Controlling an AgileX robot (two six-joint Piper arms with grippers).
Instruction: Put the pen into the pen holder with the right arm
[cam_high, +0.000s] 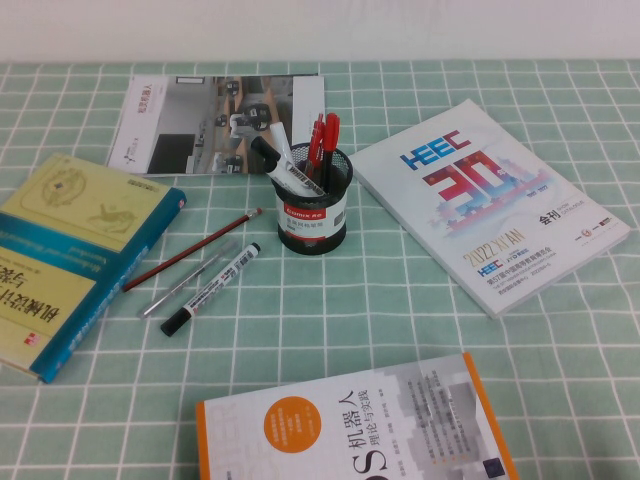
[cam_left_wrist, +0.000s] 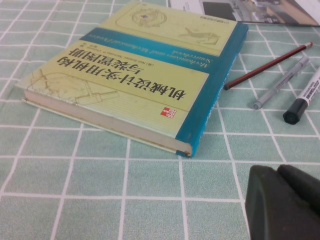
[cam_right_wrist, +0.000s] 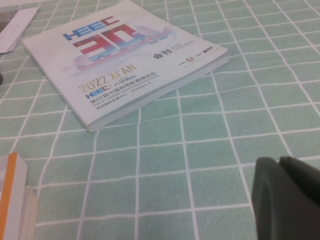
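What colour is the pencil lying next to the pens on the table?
The pencil is dark red with a black tip end; the left wrist view shows it best.

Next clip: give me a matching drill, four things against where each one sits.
1 red pens
2 red pencil
3 left end effector
4 right end effector

a shut, over the cloth near the HEEC booklet
b standing in the pen holder
c near the yellow book
d lying flat beside the silver pen

Pairs: 1-b, 2-d, 3-c, 4-a
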